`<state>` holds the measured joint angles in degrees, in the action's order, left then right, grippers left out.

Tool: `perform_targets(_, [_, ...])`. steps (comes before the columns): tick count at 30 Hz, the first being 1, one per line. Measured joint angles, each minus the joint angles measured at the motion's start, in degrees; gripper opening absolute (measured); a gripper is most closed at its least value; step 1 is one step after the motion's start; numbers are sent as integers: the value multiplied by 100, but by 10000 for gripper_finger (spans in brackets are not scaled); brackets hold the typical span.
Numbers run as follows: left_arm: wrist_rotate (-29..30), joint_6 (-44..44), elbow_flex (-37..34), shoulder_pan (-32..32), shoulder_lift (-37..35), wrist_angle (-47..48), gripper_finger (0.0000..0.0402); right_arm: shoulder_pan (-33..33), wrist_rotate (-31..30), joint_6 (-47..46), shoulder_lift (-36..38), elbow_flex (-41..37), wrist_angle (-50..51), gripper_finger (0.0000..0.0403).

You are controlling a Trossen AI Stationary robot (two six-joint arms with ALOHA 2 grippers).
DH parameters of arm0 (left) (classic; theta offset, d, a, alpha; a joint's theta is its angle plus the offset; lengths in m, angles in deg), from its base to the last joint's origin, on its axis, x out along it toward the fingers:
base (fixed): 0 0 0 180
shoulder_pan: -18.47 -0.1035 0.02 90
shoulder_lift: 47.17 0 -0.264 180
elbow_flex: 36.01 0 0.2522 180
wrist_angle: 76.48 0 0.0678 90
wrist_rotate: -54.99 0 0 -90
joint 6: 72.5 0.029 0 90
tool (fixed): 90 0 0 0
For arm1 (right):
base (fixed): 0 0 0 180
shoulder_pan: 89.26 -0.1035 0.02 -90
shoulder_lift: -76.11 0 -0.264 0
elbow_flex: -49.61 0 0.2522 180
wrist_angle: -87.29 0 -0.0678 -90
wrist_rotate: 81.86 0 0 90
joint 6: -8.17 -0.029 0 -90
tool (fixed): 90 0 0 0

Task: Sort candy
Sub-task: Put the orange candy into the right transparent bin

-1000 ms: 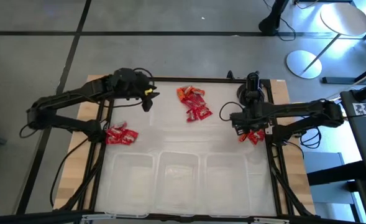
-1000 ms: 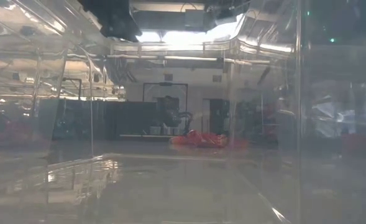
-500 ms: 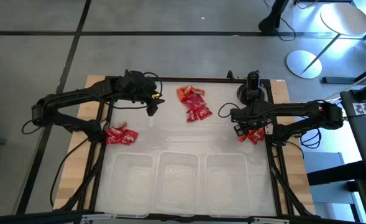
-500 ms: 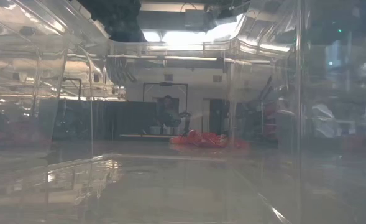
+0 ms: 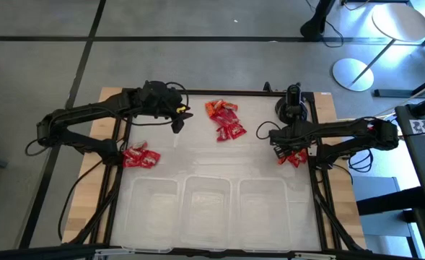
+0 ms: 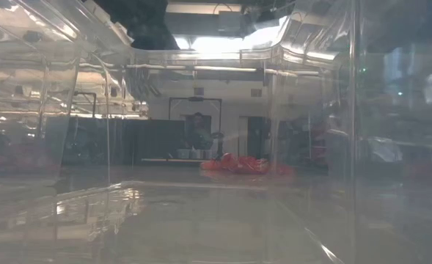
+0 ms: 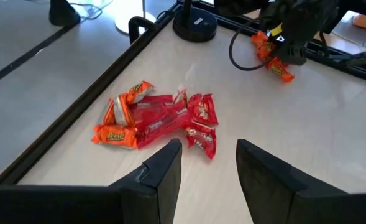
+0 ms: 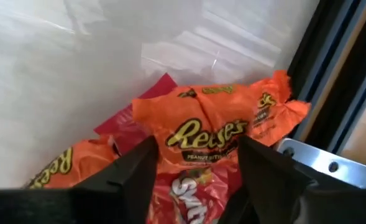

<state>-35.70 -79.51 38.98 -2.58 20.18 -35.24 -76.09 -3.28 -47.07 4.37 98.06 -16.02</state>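
Orange-wrapped candy (image 8: 210, 134) now between the right tool's (image 8: 195, 168) parted fingers; left tool (image 7: 207, 165) moved slightly, fingers apart, empty.

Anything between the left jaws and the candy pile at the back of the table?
Nothing visible. The left gripper has open jaws facing the middle candy pile across bare table. The right gripper is off at the right-edge pile.

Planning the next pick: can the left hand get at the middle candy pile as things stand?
Probably yes: the left hand is open, facing the middle candy pile, with only bare table between them.
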Motion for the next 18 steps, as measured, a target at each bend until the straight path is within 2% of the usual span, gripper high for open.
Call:
perform_targets(3, [0, -2, 0, 0, -1, 3, 143, 0, 35, 0, 0, -36, -75, 158])
perform_targets(10, [0, -2, 0, 0, 0, 7, 143, -4, 194, 24, 0, 172, -2, 17])
perform_targets(18, [0, -2, -2, 0, -2, 14, 143, -36, 443, 345, 0, 1600, 1048, 4])
